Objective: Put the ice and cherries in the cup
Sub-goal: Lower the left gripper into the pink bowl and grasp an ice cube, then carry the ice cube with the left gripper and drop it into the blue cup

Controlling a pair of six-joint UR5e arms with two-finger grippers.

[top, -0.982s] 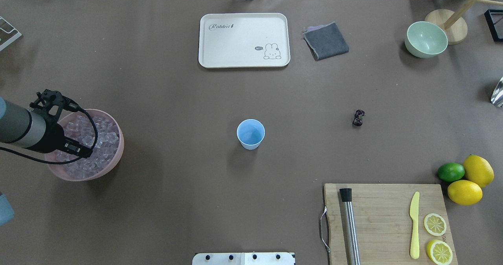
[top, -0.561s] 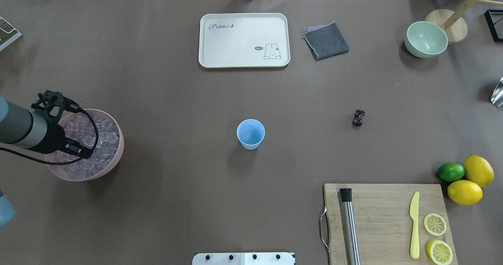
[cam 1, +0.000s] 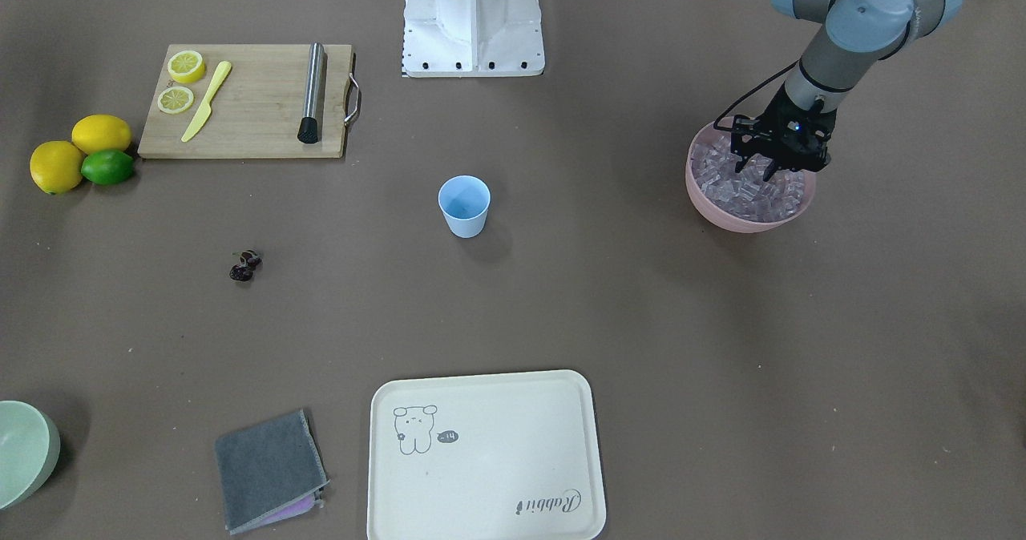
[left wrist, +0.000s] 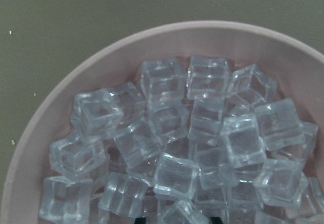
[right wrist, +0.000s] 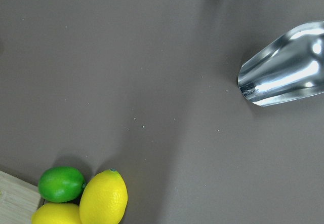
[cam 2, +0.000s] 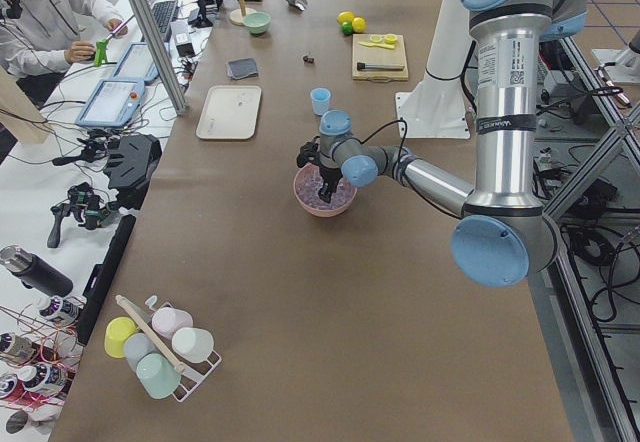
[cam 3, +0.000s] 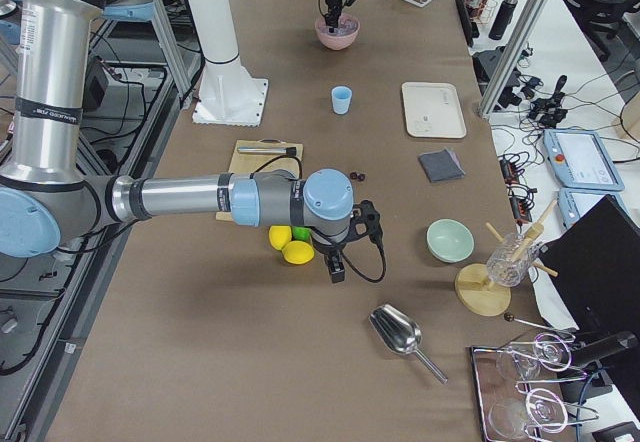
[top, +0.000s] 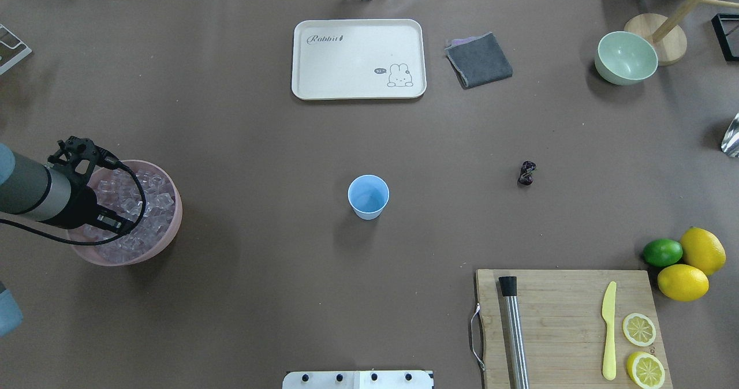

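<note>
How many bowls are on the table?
2. A pink bowl full of ice sits at the overhead view's left; a pale green bowl, empty, sits at its upper right. None looks hidden.

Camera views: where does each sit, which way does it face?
Front-facing: across the table, looking steeply down toward the base; left end effector at pink bowl.
Overhead: above the table, looking nearly straight down; left arm on view's left.
Exterior left: table end, left arm near.
Exterior right: other end, right arm near.
Left wrist: down onto ice.
Right wrist: down onto table, scoop; no body visible.
Shared: all four exteriors show the cup.
</note>
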